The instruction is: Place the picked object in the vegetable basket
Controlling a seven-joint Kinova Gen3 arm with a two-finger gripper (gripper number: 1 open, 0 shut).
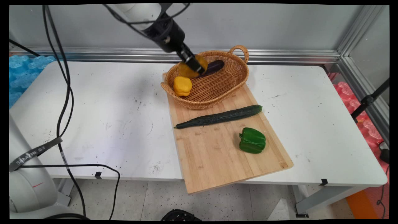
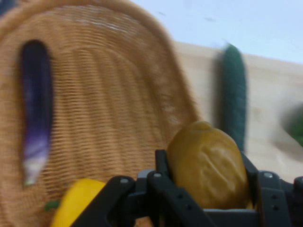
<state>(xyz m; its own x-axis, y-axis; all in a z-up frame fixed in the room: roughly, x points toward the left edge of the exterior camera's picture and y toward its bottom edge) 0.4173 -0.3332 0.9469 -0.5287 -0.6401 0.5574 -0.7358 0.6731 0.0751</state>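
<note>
Tool [image 1: 193,66]: I see it held above the wicker basket's [image 1: 230,90] left end, its two fingers clamped on a brownish-yellow potato [image 2: 208,163], lifted clear of the basket floor.
Basket: it sits on the far end of a bamboo cutting board [image 1: 217,149] on the white table [image 1: 102,118]. Inside I count a yellow bell pepper [image 1: 182,86] just below the tool and a purple eggplant [image 1: 212,67] along the far wall.
Board, outside the basket: a long cucumber [image 1: 220,117] lying crosswise just beside the basket, and a green bell pepper [image 1: 252,140] nearer the front edge, apart from the cucumber.
</note>
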